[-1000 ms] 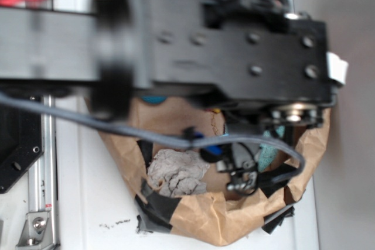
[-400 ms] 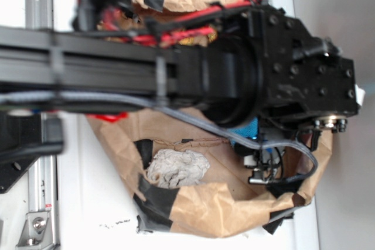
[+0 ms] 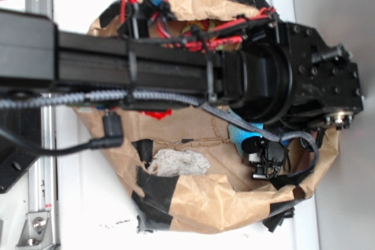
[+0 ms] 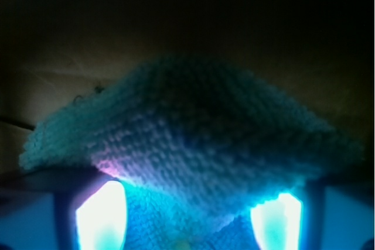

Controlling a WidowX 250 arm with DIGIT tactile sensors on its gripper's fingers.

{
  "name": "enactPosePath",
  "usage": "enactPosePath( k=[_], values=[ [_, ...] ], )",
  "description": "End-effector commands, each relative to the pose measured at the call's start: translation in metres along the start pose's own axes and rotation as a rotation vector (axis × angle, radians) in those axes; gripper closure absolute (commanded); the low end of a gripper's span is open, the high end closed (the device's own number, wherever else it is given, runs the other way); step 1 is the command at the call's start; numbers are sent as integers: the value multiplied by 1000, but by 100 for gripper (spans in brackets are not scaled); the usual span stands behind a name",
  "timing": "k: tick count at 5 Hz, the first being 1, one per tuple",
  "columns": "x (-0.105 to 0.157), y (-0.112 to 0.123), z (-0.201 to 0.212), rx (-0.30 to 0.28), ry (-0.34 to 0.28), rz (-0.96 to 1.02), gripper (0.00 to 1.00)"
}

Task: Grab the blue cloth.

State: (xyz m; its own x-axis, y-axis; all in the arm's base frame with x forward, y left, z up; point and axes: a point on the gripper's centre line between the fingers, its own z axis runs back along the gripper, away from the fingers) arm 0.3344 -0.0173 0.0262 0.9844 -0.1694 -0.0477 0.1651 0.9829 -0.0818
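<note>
The blue cloth [image 4: 193, 139] fills the wrist view as a fuzzy teal heap that rises to a peak and reaches down between my two fingers. From outside only a small teal patch of the blue cloth [image 3: 241, 133] shows under the arm. My gripper [image 3: 266, 165] is low inside the brown paper basin, right at that patch. In the wrist view my gripper [image 4: 187, 215] is open, its fingers [image 4: 102, 215] wide apart with cloth between them. The rest of the cloth is hidden by the arm.
A crumpled brown paper basin [image 3: 217, 203] patched with black tape [image 3: 155, 194] holds everything. A white-grey rag [image 3: 179, 162] lies inside it to the left of the gripper. A metal rail [image 3: 41, 203] runs along the left. The arm covers the basin's upper half.
The arm has swung down and right in the exterior view, uncovering the basin's top edge. The gripper has settled lower into the basin's right side, onto the teal cloth.
</note>
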Motion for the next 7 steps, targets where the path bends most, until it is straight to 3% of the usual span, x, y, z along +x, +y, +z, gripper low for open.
enactPosePath(
  k=[1,3,5,6,7],
  values=[
    [-11,10,17,42,-36,70,100],
    [-23,3,54,34,-65,102,100],
    [-54,-8,102,-23,-96,119,100],
    [-67,-14,124,-53,-76,152,100],
    [-71,-21,143,-14,79,307,100]
  ],
)
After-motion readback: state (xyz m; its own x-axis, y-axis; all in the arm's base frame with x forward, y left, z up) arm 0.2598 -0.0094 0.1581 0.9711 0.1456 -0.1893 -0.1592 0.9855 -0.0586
